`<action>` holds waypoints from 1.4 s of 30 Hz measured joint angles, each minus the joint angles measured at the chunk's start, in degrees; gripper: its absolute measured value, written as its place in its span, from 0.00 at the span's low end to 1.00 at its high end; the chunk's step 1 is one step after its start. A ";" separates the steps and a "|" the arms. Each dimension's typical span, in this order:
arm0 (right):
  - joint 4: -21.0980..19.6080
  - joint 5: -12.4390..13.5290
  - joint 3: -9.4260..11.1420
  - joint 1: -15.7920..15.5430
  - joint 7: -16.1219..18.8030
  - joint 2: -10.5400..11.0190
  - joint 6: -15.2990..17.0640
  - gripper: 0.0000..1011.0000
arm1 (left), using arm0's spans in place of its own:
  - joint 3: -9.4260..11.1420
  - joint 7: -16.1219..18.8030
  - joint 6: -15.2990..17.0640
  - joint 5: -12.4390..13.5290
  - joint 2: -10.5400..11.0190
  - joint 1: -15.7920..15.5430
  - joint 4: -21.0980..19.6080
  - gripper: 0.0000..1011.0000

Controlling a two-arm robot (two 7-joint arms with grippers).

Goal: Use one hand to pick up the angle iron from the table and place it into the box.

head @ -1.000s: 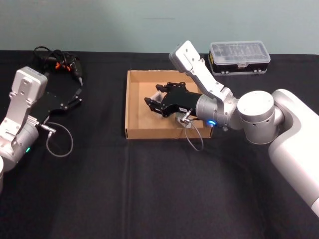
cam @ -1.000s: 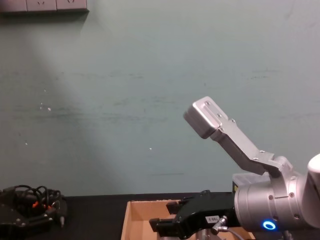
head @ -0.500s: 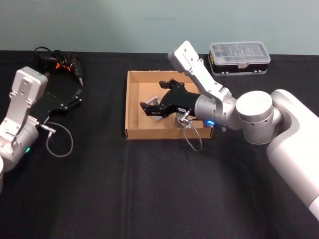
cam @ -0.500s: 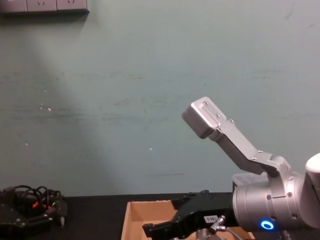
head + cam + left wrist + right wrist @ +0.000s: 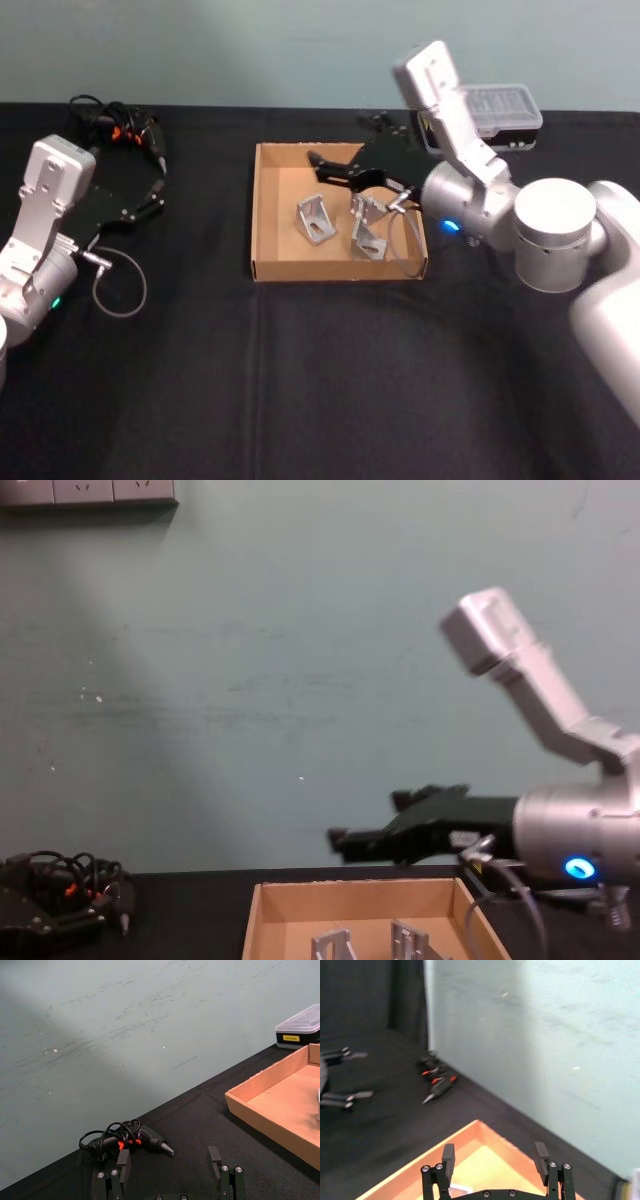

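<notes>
Bracket delivered, right hand (image 5: 335, 172) released.
Two brackets (image 5: 315, 218) rest in the box (image 5: 262, 215); hand hovers clear above (left hand (image 5: 171, 1170) parked, also released).

I see bare bench (image 5: 330, 380) across the lower frame; two brackets (image 5: 340, 225) crowd the box (image 5: 262, 215) centre, and my right pincer (image 5: 322, 167) hangs open over its upper edge.
</notes>
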 joint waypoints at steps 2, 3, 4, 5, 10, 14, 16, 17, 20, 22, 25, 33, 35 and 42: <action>-1.41 -0.08 1.01 -0.97 -1.25 0.43 -0.13 0.99 | 0.00 0.00 0.00 0.00 0.00 0.00 0.00 0.99; -2.09 -0.16 1.51 -1.46 -1.93 0.67 -0.14 0.99 | 0.00 0.00 0.00 0.00 0.00 0.00 0.00 0.99; -3.26 -0.34 2.43 -2.41 -3.01 1.12 -0.13 0.99 | 0.00 0.00 0.00 0.00 0.00 0.00 0.00 0.99; -3.94 -0.49 3.00 -3.01 -3.58 1.36 -0.08 0.99 | 0.00 0.00 0.00 0.00 0.00 0.00 0.00 0.99; -6.79 -1.25 5.83 -6.04 -6.48 2.68 0.94 0.99 | 0.00 0.00 0.00 0.00 0.00 0.00 0.00 0.99; -8.43 -1.95 7.75 -8.40 -8.20 3.59 2.00 0.99 | 0.00 0.00 0.00 0.00 0.00 0.00 0.00 0.99; -9.12 -2.47 8.49 -9.55 -9.02 3.88 2.62 0.99 | 0.00 0.00 0.00 0.00 0.00 0.00 0.00 0.99; -9.50 -2.83 8.92 -10.19 -9.51 4.01 3.02 0.99 | 0.00 0.00 0.00 0.00 0.00 0.00 0.00 0.99; -10.10 -3.42 9.71 -11.31 -10.37 4.06 3.80 0.99 | 0.00 0.00 0.00 0.00 0.00 0.00 0.00 0.99; -10.27 -3.60 9.96 -11.66 -10.65 4.03 4.07 0.99 | 0.00 0.00 0.00 0.00 0.00 0.00 0.00 0.99; -10.27 -3.60 9.86 -11.52 -10.62 4.02 4.06 0.99 | 0.00 0.00 0.00 0.00 0.00 0.00 0.00 0.99; -10.10 -3.45 9.61 -11.24 -10.49 3.99 3.86 0.99 | 0.00 0.00 0.00 0.00 0.00 0.00 0.00 0.99; -10.06 -3.42 9.57 -11.16 -10.37 3.99 3.82 0.99 | 0.00 0.00 0.00 0.01 0.00 0.00 0.00 0.99; -9.98 -3.35 9.47 -11.05 -10.26 3.99 3.70 0.99 | 0.00 0.00 0.00 0.00 0.00 0.00 0.00 0.99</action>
